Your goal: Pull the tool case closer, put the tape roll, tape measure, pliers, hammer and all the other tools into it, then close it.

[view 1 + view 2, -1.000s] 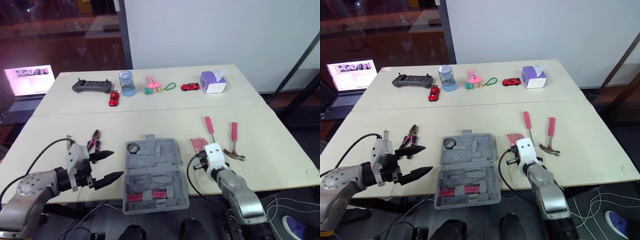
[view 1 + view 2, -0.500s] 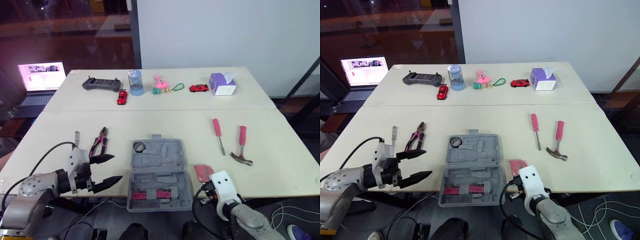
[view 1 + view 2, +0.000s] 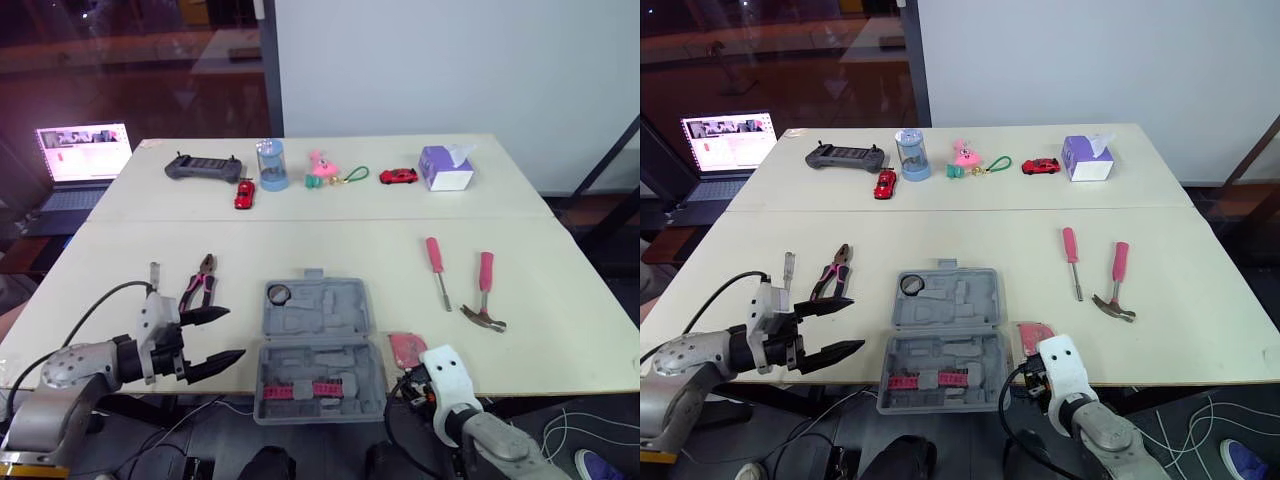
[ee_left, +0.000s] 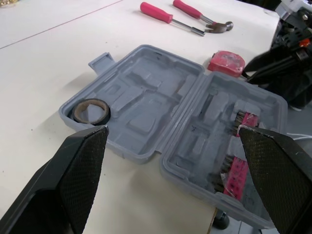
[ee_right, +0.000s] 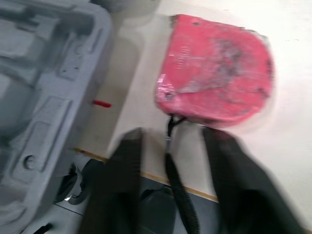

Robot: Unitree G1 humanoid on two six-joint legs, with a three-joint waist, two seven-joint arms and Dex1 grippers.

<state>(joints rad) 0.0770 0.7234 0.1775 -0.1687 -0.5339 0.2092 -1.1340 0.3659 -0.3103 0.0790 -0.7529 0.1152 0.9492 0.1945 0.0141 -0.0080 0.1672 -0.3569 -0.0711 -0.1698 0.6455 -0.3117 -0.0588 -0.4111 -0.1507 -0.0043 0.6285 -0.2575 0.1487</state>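
Nearest us, the right gripper (image 5: 173, 132) hovers at the table's (image 3: 330, 245) near edge with its two fingers apart, straddling the black lanyard of the pink tape measure (image 5: 214, 83) and clamped on nothing. The left gripper (image 3: 235, 333) hangs just left of the open grey tool case (image 3: 330, 355), its fingers spread wide and empty. The case lies close to us, and its near half seems to jut past the table edge. The tape roll (image 3: 279, 294) sits in the far-left pocket, so we judge the pulling done and the loading barely begun. The tape measure, just right of the case, looks like the piece in hand. The next move calls for reaching forward over its body, closing on it and carrying it the short way left into a pocket, without nudging the overhanging case off the edge. The pliers (image 3: 200, 282) and a small driver (image 3: 153, 275) lie beyond the left gripper. The pink screwdriver (image 3: 436, 265) and hammer (image 3: 484, 295) lie farther right, with bare tabletop around them for approach. A controller (image 3: 203, 167), toys and a tissue box (image 3: 446, 167) line the far side, well apart from our work.
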